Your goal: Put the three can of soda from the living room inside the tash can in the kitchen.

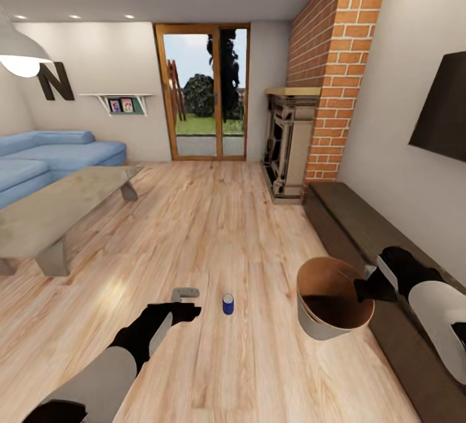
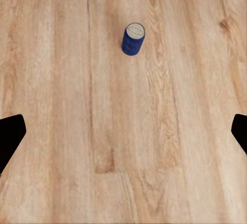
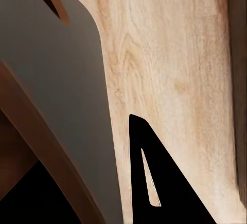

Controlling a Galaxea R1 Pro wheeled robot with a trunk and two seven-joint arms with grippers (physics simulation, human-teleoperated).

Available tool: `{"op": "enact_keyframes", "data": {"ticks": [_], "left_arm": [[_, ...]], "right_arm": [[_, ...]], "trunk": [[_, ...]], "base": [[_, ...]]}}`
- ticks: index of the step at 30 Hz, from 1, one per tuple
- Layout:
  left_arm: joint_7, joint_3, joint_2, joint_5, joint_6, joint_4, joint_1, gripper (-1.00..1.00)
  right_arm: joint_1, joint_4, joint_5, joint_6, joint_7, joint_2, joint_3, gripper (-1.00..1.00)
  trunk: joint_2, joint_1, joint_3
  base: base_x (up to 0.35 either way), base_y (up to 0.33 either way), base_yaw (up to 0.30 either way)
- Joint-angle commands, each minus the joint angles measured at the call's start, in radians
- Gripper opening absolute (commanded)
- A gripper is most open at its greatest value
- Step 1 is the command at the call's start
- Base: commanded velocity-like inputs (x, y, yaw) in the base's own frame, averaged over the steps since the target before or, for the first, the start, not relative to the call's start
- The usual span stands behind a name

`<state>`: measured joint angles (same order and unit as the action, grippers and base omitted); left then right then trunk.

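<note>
While the left gripper hangs over bare wood floor at lower centre of the head view, its jaws stand wide apart and hold nothing. Just right of it a blue soda can stands upright on the floor, clear of the fingers. At lower right, the right gripper is clamped on the rim of the trash can, which hangs tilted, its brown inside showing. Upper left: grey coffee table and blue sofa. Centre right: brick fireplace.

A light wood floor carries one upright blue can, standing alone on the planks.
</note>
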<state>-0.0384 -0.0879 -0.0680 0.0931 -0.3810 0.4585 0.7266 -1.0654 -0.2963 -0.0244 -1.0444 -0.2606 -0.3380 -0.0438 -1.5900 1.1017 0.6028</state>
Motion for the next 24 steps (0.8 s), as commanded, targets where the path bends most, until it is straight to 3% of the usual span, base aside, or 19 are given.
{"op": "enact_keyframes", "data": {"ticks": [1, 8, 24], "left_arm": [[0.0, -0.002, -0.002, 0.0, 0.0, -0.003, 0.002, 1.0], [0.003, -0.005, -0.005, 0.002, 0.0, -0.003, 0.005, 1.0], [0.0, -0.006, -0.006, 0.002, -0.001, -0.001, 0.005, 1.0]], "right_arm": [[-0.003, 0.0, 0.031, -0.003, -0.004, -0.008, 0.005, -1.0], [-0.007, 0.0, 0.026, -0.003, -0.006, -0.033, 0.0, -1.0], [-0.007, 0.003, 0.022, -0.003, -0.006, -0.052, -0.016, -1.0]], "trunk": [[0.0, 0.0, 0.0], [0.0, 0.0, 0.0], [0.0, 0.0, 0.0]], "base": [[0.325, 0.0, 0.0], [0.325, 0.0, 0.0], [0.322, -0.039, 0.0]]}}
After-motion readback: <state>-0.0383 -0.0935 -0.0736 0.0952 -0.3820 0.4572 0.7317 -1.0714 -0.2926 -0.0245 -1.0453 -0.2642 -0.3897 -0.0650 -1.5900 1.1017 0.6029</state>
